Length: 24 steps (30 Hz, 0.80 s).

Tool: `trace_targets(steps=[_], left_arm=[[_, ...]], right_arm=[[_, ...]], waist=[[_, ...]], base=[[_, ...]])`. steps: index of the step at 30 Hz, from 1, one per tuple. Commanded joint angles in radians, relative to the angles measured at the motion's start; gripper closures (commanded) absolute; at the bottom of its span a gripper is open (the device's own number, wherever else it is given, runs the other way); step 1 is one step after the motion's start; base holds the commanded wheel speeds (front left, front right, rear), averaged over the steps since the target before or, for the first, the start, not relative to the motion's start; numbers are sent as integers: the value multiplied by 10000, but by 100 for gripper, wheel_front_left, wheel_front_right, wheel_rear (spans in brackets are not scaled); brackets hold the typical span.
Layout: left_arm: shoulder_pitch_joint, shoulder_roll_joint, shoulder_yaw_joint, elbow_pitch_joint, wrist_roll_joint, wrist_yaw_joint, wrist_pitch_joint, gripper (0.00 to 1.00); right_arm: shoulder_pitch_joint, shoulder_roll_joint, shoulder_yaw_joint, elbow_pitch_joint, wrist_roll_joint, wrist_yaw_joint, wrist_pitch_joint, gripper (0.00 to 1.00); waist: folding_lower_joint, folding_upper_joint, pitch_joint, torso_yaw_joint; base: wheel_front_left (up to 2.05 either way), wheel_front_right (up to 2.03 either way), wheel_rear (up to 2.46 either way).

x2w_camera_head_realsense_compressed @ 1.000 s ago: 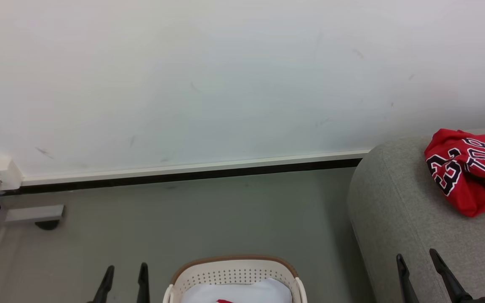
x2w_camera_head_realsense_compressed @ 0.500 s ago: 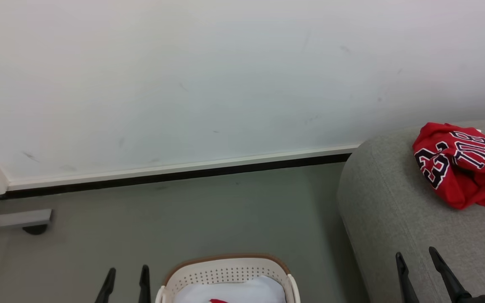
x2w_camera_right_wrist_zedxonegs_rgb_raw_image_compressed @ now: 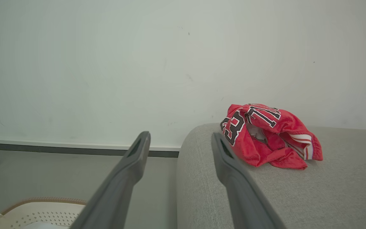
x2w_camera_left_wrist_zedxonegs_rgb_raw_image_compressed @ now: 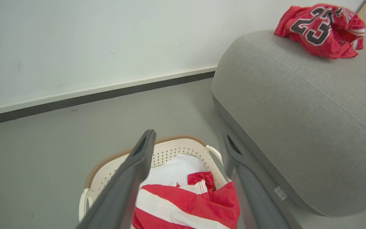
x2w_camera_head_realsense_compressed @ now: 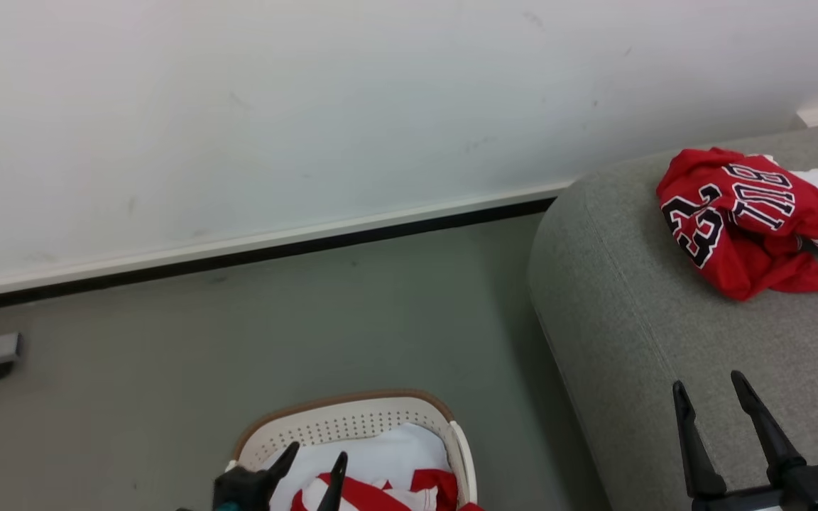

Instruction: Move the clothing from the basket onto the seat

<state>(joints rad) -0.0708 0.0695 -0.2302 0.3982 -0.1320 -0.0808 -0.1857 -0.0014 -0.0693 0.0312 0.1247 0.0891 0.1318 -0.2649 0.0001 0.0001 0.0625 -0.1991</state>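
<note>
Two red garments show: a crumpled jersey (x2w_camera_head_realsense_compressed: 743, 220) with a black "23" lies on the grey sofa (x2w_camera_head_realsense_compressed: 615, 319) close to the wall (x2w_camera_head_realsense_compressed: 309, 106), and a bunch of red-and-white fabric (x2w_camera_head_realsense_compressed: 380, 491) sits in the cream basket (x2w_camera_head_realsense_compressed: 352, 424) on the floor (x2w_camera_head_realsense_compressed: 309, 319), on top of a white sheet (x2w_camera_head_realsense_compressed: 388, 454). The left gripper (x2w_camera_head_realsense_compressed: 317, 452) hovers over the basket's near side, fingers spread apart, holding nothing. The right gripper (x2w_camera_head_realsense_compressed: 707, 382) hangs above the sofa's front part, well apart from the jersey; it is spread wide and empty too.
</note>
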Motion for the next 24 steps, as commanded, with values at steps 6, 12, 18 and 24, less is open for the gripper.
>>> trace_targets(steps=[6, 12, 18, 24], left_arm=[[-1672, -69, -666, 1732, 300, -154, 857, 0], [-3478, -135, -1185, 3839, 158, -98, 2070, 0], [-5048, -166, -1490, 5563, -362, 233, 2878, 0], [-6550, -157, -1958, 6779, -283, 721, 3245, 0]], right_arm=[[-640, -196, 17, -364, 59, -22, 7, 0], [-1233, -336, 126, -823, -5, -22, 9, 0], [-1847, -383, 346, -1367, -13, -22, 9, 0], [-2325, -367, 562, -1932, -44, -23, 9, 0]], waist=[[-1, -1, 1324, -397], [-1, -1, 2617, -427], [-1, -1, 4027, -485], [-1, -1, 5424, -483]], base=[[0, 0, 0], [0, 0, 0], [0, 0, 0], [0, 0, 0]])
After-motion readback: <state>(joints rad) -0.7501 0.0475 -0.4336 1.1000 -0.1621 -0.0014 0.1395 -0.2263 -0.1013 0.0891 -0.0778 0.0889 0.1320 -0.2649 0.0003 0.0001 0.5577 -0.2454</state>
